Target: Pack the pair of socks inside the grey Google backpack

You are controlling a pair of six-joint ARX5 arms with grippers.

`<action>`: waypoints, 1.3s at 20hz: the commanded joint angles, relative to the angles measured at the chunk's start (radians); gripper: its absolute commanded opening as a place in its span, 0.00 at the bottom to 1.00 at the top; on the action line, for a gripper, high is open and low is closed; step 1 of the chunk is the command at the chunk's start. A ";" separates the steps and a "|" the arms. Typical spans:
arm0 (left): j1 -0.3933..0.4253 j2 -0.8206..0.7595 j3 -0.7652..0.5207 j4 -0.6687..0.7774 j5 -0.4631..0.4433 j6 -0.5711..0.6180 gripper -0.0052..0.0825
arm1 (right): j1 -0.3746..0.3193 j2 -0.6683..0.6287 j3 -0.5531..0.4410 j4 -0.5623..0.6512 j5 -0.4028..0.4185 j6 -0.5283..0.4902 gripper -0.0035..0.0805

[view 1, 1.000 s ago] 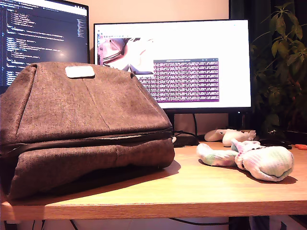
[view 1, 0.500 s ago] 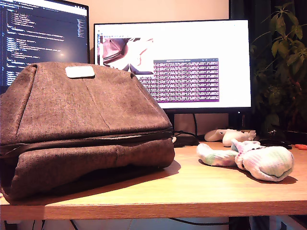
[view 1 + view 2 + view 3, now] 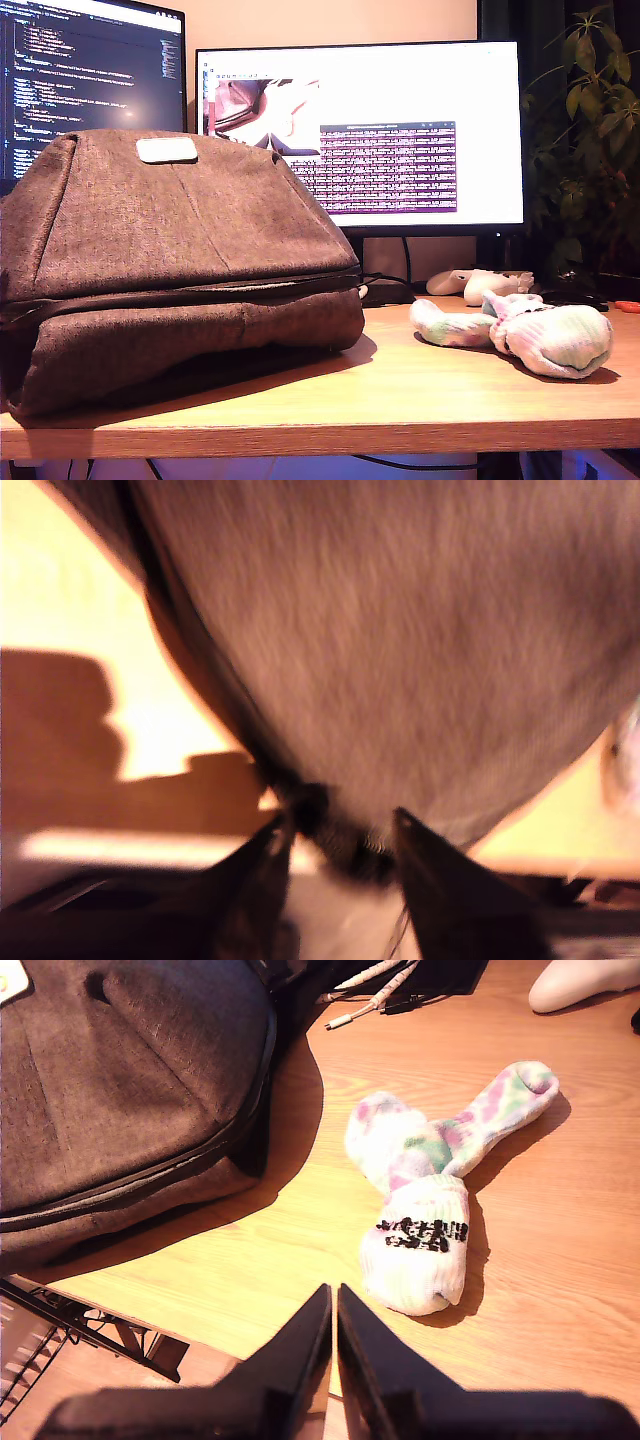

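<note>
The grey Google backpack point(image 3: 180, 250) lies on the wooden desk at the exterior view's left, with its white patch point(image 3: 167, 150) on top and its black zipper line point(image 3: 200, 292) running across. The pair of socks point(image 3: 550, 335) lies at the exterior view's right, a pastel tie-dye bundle. No arm shows in the exterior view. In the blurred first wrist view, my first gripper point(image 3: 338, 825) is pressed against the backpack point(image 3: 400, 630), with a dark zipper piece point(image 3: 325, 825) filling the gap between its fingers. My second gripper point(image 3: 333, 1292) is shut and empty, hovering short of the socks point(image 3: 415, 1230).
Two lit monitors point(image 3: 400, 130) stand behind the backpack. White plastic objects point(image 3: 480, 283) and cables point(image 3: 370, 990) lie at the desk's back, and a plant point(image 3: 590, 140) stands at the exterior view's right. The desk's front edge point(image 3: 350, 435) runs close under the backpack.
The backpack's lower corner at the exterior view's left has shifted a little. The camera picture on the monitor has changed. The socks have not moved.
</note>
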 commanded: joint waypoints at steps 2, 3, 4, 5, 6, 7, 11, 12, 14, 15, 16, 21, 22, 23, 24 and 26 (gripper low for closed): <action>0.002 0.046 -0.024 0.067 0.039 -0.042 0.55 | 0.004 0.002 -0.001 0.006 0.000 -0.003 0.03; 0.002 0.062 -0.024 0.087 0.039 -0.042 0.55 | 0.004 0.002 -0.001 0.006 0.000 -0.003 0.03; 0.002 0.080 -0.024 0.106 0.042 -0.049 0.55 | 0.004 0.002 -0.001 0.006 0.001 -0.003 0.03; 0.002 0.100 -0.024 0.124 0.047 -0.051 0.55 | 0.004 0.002 -0.001 0.006 0.001 -0.003 0.03; 0.001 0.120 -0.025 0.143 0.050 -0.050 0.55 | 0.004 0.002 -0.001 0.006 0.000 -0.003 0.03; 0.001 0.137 -0.026 0.165 0.050 -0.052 0.55 | 0.004 0.002 -0.001 0.006 0.000 -0.003 0.03; -0.001 0.206 -0.026 0.270 0.069 -0.058 0.55 | 0.004 0.002 -0.001 0.006 0.003 -0.003 0.03; -0.001 0.222 -0.026 0.298 0.070 -0.063 0.55 | 0.004 0.002 -0.001 0.006 0.005 -0.003 0.03; -0.001 0.242 -0.026 0.360 0.107 -0.106 0.55 | 0.004 0.002 -0.001 0.005 0.008 -0.003 0.03; -0.002 0.242 -0.026 0.394 0.113 -0.110 0.55 | 0.004 0.002 -0.001 0.005 0.008 -0.003 0.03; -0.002 0.241 -0.026 0.415 0.109 -0.136 0.55 | 0.004 0.002 -0.001 0.005 0.008 -0.003 0.03; -0.042 0.267 -0.026 0.450 0.042 -0.136 0.54 | 0.004 0.002 -0.001 0.005 0.008 -0.003 0.03; -0.060 0.267 -0.026 0.473 0.034 -0.141 0.53 | 0.004 0.002 -0.001 0.006 0.008 -0.003 0.03; -0.080 0.267 -0.026 0.492 0.016 -0.149 0.51 | 0.004 0.002 -0.001 0.005 0.008 -0.003 0.03; -0.099 0.267 -0.026 0.496 -0.008 -0.153 0.51 | 0.004 0.002 -0.001 0.005 0.008 -0.003 0.03; -0.122 0.290 -0.026 0.480 -0.056 -0.158 0.51 | 0.004 0.002 -0.001 0.005 0.008 -0.004 0.03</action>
